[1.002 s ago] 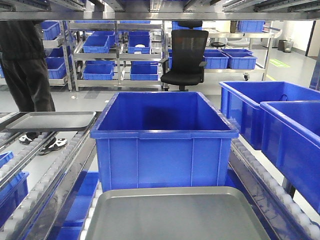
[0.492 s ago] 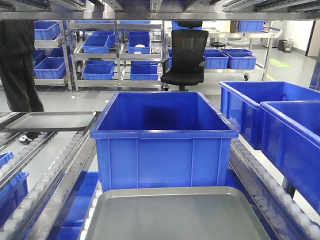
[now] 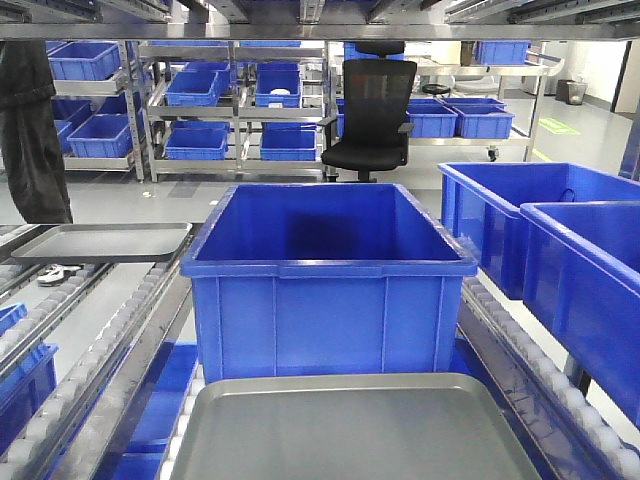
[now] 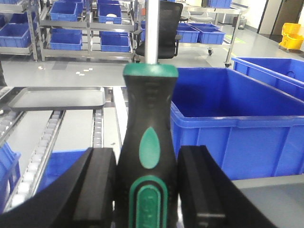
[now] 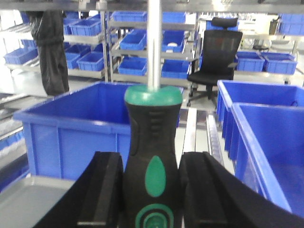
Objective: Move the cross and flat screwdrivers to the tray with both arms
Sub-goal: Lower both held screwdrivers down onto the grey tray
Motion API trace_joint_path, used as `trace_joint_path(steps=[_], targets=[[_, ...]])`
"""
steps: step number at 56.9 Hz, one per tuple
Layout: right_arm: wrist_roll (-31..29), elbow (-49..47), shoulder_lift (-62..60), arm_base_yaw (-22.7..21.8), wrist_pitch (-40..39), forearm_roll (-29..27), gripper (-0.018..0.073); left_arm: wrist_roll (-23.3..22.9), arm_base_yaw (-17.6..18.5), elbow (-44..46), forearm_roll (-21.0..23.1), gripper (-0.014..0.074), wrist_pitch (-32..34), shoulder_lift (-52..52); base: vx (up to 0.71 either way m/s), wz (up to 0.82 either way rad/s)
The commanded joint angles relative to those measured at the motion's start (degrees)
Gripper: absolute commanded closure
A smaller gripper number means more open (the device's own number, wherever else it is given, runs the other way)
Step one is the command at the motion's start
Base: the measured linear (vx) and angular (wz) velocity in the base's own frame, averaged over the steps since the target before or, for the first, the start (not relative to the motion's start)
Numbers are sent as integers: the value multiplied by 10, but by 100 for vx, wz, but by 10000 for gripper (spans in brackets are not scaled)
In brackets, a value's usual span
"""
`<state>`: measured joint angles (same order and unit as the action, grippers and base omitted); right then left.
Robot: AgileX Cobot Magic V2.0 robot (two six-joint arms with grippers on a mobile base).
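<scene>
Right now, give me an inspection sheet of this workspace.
Surface: roller conveyor lanes; wide grey tray nearest the camera, bare.
Job's things: one screwdriver in the left claw, another screwdriver in the right claw, both handles pinched, shafts pointing away.
Clutter: large blue bin behind the tray; more blue bins at right; darker tray on the left lane.
Grippers: left claw and right claw each shut on a handle.
Cables: nothing seen.
Surroundings: person at far left, office chair, shelving with bins.
</scene>
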<state>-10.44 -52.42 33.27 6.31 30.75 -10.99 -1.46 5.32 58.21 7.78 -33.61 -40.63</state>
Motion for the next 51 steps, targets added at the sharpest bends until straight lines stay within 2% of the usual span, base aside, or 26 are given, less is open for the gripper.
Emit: trace_joint_path(steps=[1, 5, 13, 19, 23, 30, 38, 44, 51], targets=[[-2, -16, 22, -1, -25, -5, 567, -17, -1, 17, 36, 602, 31, -9, 0, 0], [-2, -16, 46, -1, -11, -6, 567, -3, -1, 17, 74, 602, 12, -25, 0, 0], [-8, -16, 105, -1, 15, -41, 567, 70, 8, 17, 178, 596, -28, -77, 0, 0], [-44, -16, 162, -1, 38, -94, 567, 122, 30, 17, 262, 595, -37, -130, 0, 0], [-75, -16, 197, -1, 46, -140, 567, 134, 54, 17, 299, 595, -35, -169, 0, 0], [-124, -16, 258, -1, 47, -216, 567, 138, 113, 17, 344, 594, -23, -234, 0, 0], [-159, -16, 315, -1, 50, -276, 567, 138, 193, 17, 387, 594, 18, -308, 0, 0], [-172, -16, 353, -1, 50, -306, 567, 138, 224, 17, 410, 594, 45, -358, 0, 0], [-187, -16, 392, -1, 50, -334, 567, 138, 239, 17, 438, 594, 62, -407, 0, 0]])
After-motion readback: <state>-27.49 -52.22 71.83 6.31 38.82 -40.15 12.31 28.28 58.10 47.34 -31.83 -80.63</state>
